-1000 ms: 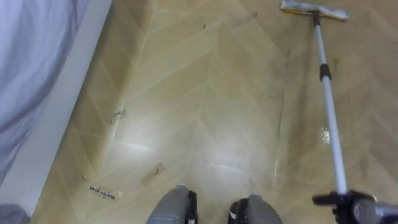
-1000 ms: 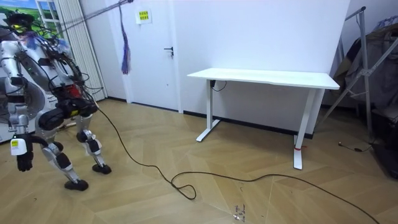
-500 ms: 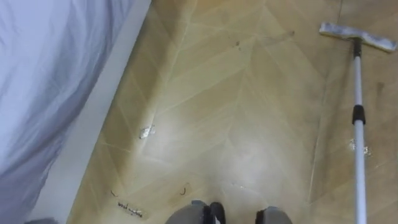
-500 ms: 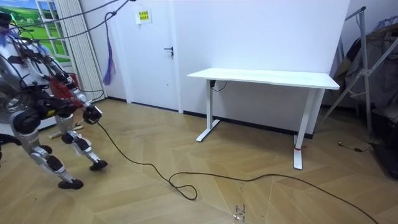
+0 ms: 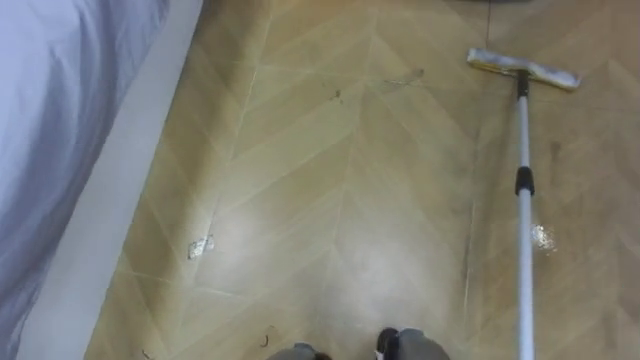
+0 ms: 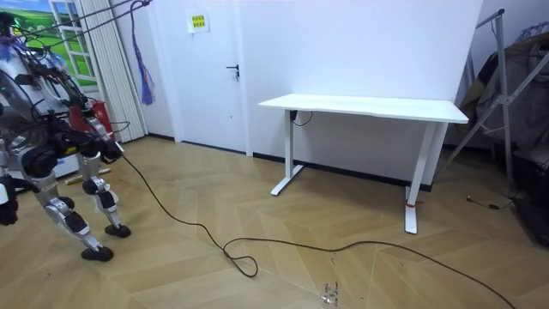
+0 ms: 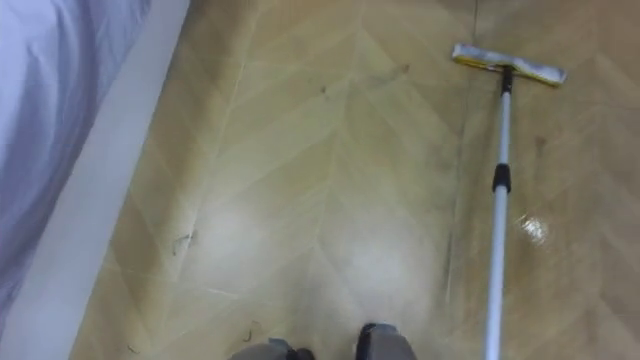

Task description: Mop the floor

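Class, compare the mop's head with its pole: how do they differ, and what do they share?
The mop head is short, flat, yellowish-grey, lying crosswise on the floor; the pole is long, thin, white with a dark collar. The mop head sits farthest away; the pole runs back toward the robot. Both form one mop.

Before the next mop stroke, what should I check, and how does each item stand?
1. Mop head flat on the floor: ok.
2. Hold on the mop pole: cannot tell; it runs off the lower edge.
3. Bed clear of the mop: ok, far left.
4. Small scrap near the bed mopped up: not ok.
5. Shiny spot beside the pole, wet or litter: cannot tell.
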`<state>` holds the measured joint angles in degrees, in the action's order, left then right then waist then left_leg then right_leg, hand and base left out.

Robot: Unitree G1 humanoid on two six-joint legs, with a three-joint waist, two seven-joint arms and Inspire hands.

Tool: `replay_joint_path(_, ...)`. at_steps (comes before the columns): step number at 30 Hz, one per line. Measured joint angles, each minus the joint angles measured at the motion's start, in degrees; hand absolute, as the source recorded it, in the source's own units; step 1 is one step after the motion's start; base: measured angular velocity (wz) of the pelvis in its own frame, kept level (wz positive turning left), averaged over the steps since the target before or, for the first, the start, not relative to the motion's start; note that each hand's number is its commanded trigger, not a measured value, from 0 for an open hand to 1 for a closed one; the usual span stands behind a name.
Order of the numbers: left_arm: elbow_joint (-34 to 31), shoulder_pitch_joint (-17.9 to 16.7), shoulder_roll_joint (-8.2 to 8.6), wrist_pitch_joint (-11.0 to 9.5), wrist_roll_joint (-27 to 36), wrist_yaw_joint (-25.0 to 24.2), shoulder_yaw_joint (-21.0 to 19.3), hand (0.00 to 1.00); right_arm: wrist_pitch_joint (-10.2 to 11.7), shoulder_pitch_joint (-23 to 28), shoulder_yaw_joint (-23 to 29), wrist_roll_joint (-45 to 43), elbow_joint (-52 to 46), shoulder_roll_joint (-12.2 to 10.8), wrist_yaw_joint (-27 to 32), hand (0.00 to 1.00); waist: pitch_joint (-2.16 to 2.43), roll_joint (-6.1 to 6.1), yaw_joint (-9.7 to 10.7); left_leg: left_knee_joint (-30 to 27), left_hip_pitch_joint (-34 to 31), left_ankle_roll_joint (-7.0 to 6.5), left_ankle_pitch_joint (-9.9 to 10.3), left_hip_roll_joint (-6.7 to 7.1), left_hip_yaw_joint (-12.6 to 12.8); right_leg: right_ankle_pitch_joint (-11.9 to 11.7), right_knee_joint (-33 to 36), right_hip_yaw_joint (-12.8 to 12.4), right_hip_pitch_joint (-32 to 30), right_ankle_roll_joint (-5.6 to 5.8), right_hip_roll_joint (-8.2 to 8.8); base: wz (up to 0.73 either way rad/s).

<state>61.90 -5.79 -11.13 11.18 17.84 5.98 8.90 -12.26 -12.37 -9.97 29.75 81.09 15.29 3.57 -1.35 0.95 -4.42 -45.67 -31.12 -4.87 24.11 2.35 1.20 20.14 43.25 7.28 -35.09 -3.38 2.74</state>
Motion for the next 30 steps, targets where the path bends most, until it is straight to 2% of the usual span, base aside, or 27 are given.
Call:
replay_joint_path(2,0.01,0.69,0.01,0.09,-0.10,-0.03,-0.68,0.00,1.44,-0.78,0.29,1.72,-0.03,0.59,-2.11,1.00,-0.02,-0.69,-0.18,3.90,3.70,0.48,-0.26,-0.70,0.23,-0.15,-2.74,1.60,3.76,-0.15,-0.22,0.51)
replay_joint_path(4,-0.05,0.78,0.05,-0.11,-0.05,-0.03,-2.15,0.00,1.58,-0.37,0.74,1.77,-0.05,0.58,-3.82,1.00,-0.06,-1.21,-0.20,8.44,7.52,1.57,-0.93,-0.76,0.37,-0.99,-5.53,2.26,6.67,-0.40,-0.29,0.30)
replay_joint_path(7,0.33,0.49,0.13,-0.53,0.04,0.06,-2.59,0.00,2.54,3.08,0.51,3.04,-0.26,0.34,-5.93,1.00,-0.02,-1.08,-0.06,16.67,14.07,2.04,-4.02,-1.22,0.15,-3.71,-13.13,3.51,13.49,-0.70,-0.92,0.08)
replay_joint_path(8,0.40,0.30,0.15,-0.94,0.07,0.11,-3.04,0.00,2.90,5.31,0.41,3.76,-0.39,0.30,-6.32,1.00,0.12,-1.19,-0.05,20.57,17.26,2.20,-5.69,-1.23,0.35,-4.88,-16.38,3.60,16.29,-0.67,-1.24,0.00)
replay_joint_path(10,1.51,0.18,0.26,-1.99,-0.02,0.10,-4.01,0.00,3.37,9.27,0.18,3.99,-1.28,0.23,-6.30,1.00,0.35,-1.16,-0.07,25.88,21.53,2.47,-7.79,-1.30,0.59,-6.27,-20.72,3.60,20.10,-0.62,-1.80,-0.03)
replay_joint_path(11,2.21,-0.04,0.31,-2.51,-0.05,0.10,-4.56,0.00,3.82,11.68,-0.05,3.96,-1.77,-0.09,-6.26,1.00,0.78,-0.96,-0.12,28.51,24.11,2.70,-8.56,-1.69,1.19,-7.08,-23.32,3.57,22.43,-0.76,-2.36,-0.10)
replay_joint_path(13,1.84,-1.34,0.32,-2.51,-0.03,0.04,-5.75,0.00,3.96,14.97,-0.04,3.86,-3.45,-0.80,-6.51,1.00,1.32,-0.71,0.14,30.61,26.85,2.95,-9.02,-2.01,1.90,-7.70,-26.01,3.30,25.19,-0.89,-3.21,-0.14)
replay_joint_path(17,-1.17,-4.00,0.60,-2.50,-1.21,-0.06,-7.02,0.00,4.10,17.94,0.03,3.66,-3.89,-2.24,-8.57,1.00,1.46,-1.04,1.53,33.05,31.73,3.31,-9.23,-2.58,2.94,-7.77,-28.71,2.11,29.55,-0.96,-4.32,-0.15)
replay_joint_path(20,-2.07,-3.99,0.76,-2.51,-2.74,-0.43,-7.50,0.00,4.08,17.96,0.02,2.92,-3.78,-2.49,-9.84,1.00,1.43,-1.22,2.47,33.55,33.40,3.31,-9.24,-2.96,3.67,-7.86,-29.15,1.37,31.19,-1.10,-4.77,-0.15)
replay_joint_path(27,-2.76,-4.02,1.35,-2.86,-5.71,-1.90,-8.80,0.00,3.87,18.15,0.17,1.19,-4.77,-3.72,-10.70,1.00,1.07,-1.77,2.73,34.59,37.35,3.33,-9.22,-3.53,4.26,-7.98,-29.90,0.26,34.62,-1.27,-5.53,-0.10)
replay_joint_path(30,-3.45,-4.14,1.39,-2.86,-7.50,-2.01,-8.84,0.00,3.57,18.08,0.98,-0.58,-5.31,-3.88,-10.70,1.00,1.10,-1.80,2.64,34.98,37.83,3.33,-9.22,-3.59,4.27,-8.13,-30.45,-0.41,34.97,-1.46,-5.83,-0.09)
